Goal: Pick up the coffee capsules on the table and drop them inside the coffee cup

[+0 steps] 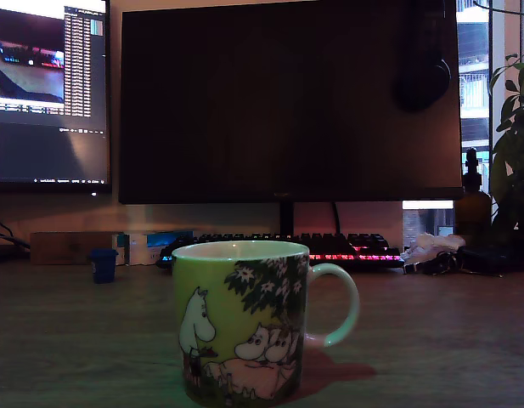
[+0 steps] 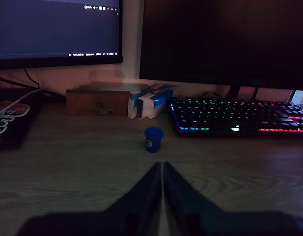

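Observation:
The coffee cup (image 1: 240, 323), a pale yellow-green mug with white cartoon figures and a dark leafy tree, stands upright close to the exterior camera, its handle toward the exterior view's right. Its inside is hidden from here. One dark blue coffee capsule (image 1: 103, 264) stands on the table (image 1: 431, 340) behind the mug, toward the exterior view's left. In the wrist view this same capsule (image 2: 153, 139) sits on the wood-grain table (image 2: 68, 162) a short way beyond my gripper (image 2: 161, 165). The two dark fingers are pressed together with nothing between them. The exterior view does not show the gripper.
A backlit keyboard (image 2: 234, 115) lies beyond the capsule, under a large dark monitor (image 1: 287, 93). A wooden box (image 2: 97, 102) and white-blue cartons (image 2: 151, 101) line the back wall. A dark lettered object (image 2: 9, 120) sits at one side. A plant (image 1: 516, 127) and bottle (image 1: 471, 204) stand at the exterior view's right.

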Available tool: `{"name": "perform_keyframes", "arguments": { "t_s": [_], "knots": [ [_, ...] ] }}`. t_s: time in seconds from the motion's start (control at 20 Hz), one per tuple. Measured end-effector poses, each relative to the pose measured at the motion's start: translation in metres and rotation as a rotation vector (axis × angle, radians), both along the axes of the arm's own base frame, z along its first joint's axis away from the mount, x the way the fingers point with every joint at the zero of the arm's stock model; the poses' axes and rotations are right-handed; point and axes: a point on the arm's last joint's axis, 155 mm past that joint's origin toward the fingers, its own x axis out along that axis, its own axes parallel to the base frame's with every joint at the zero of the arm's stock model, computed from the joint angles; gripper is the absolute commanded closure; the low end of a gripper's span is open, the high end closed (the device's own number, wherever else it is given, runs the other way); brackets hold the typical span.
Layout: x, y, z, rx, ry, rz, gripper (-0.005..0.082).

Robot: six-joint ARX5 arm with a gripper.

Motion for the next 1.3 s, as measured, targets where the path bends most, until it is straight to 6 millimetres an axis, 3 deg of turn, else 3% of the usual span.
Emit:
{"name": "perform_keyframes", "arguments": {
  "t_s": [0.15,0.75,1.3],
  "knots": [
    [0.004,0.013,0.016,0.047,-0.077,0.068,0.0793],
    [0.004,0.013,0.016,0.005,-0.066,0.071,0.0793],
    [0.011,-0.001,0.043,-0.050,-0.157,0.000,0.0793]
  ]
}}
